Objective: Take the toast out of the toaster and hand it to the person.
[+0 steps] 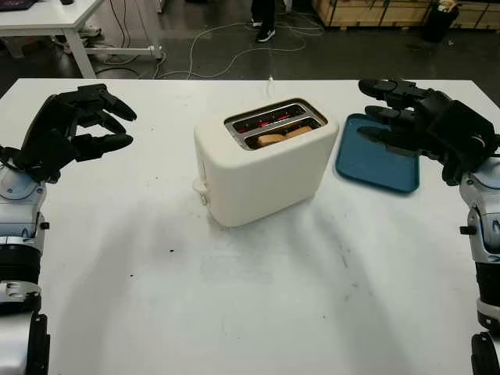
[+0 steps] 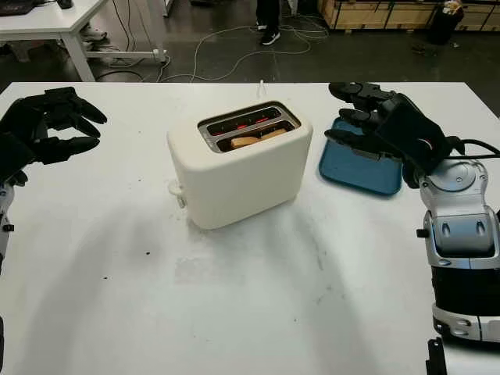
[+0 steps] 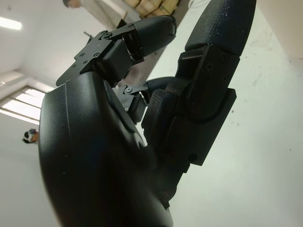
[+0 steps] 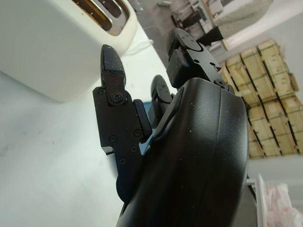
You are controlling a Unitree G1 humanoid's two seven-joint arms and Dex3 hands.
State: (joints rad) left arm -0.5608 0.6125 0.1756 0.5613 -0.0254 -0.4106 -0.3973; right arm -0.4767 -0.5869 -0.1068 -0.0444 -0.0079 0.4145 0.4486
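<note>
Over the tray [image 1: 376, 162], open right hand [image 1: 406, 117]

White tabletop [image 1: 234, 312] is filling the foreground, lightly scuffed. Beyond it a dark floor [image 1: 203, 47] is showing, with pale cables [image 1: 226, 35] trailing across it. A second white table [image 1: 47, 19] is standing far left. Wooden crates [image 1: 391, 12] are sitting far right. A person's legs [image 1: 263, 19] are standing at the back.
</note>
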